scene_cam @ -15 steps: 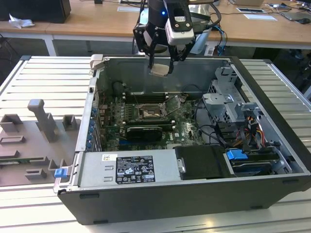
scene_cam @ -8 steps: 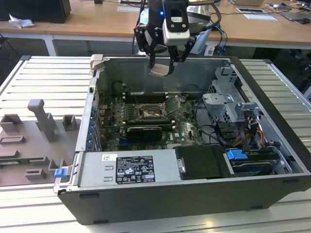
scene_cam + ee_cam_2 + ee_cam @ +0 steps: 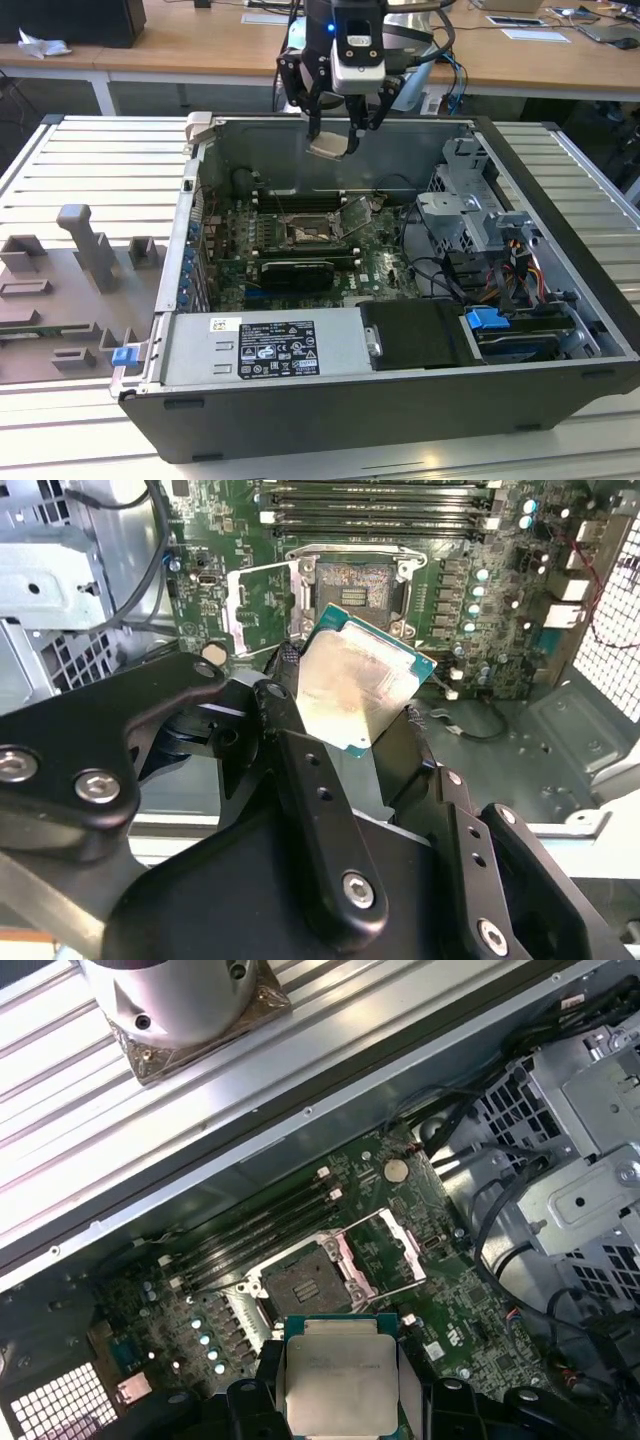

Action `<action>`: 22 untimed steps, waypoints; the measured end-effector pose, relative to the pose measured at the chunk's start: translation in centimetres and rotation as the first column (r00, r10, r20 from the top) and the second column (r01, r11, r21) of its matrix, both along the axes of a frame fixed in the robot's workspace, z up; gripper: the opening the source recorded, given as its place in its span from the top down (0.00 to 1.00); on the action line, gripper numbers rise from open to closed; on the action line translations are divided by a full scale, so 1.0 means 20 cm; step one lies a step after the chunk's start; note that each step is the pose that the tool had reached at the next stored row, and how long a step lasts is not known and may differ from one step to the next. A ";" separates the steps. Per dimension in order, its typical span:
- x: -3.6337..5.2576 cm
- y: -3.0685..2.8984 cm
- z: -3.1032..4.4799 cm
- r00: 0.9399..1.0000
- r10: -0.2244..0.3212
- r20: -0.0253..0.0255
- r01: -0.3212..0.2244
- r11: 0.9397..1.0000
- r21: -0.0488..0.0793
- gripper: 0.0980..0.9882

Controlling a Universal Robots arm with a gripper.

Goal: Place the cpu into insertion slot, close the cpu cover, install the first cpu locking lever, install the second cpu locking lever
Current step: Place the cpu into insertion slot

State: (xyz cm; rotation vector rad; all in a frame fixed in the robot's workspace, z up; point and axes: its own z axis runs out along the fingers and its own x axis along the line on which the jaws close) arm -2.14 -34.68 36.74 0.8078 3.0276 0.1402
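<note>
Holds the cpu clamped by two opposite edges in the gripper, metal top up toward the wrist cameras. Hangs high over the open case, well apart from the board. Faces the slot underneath, bare, with the cover swung open just beside it. Carries the cpu's edges askew to the slot's in both wrist views.

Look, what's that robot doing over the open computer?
The robot arm's black fingers are pinching a small flat square silver-grey chip and holding it in the air above the open black computer case. Below it, the square dark socket recess on the green circuit board is empty. Its thin silver-grey metal frame cover is flipped open beside it. The chip is not in the socket yet.
</note>
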 end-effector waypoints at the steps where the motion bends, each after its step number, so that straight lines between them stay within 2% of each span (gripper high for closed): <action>1: 0.000 0.000 -0.001 1.000 -0.008 0.000 0.008 1.000 -0.001 0.51; 11: 0.000 0.000 -0.008 0.994 -0.111 0.000 0.111 0.994 -0.003 0.51; 22: 0.000 0.000 -0.012 0.980 -0.199 0.000 0.199 0.980 -0.003 0.51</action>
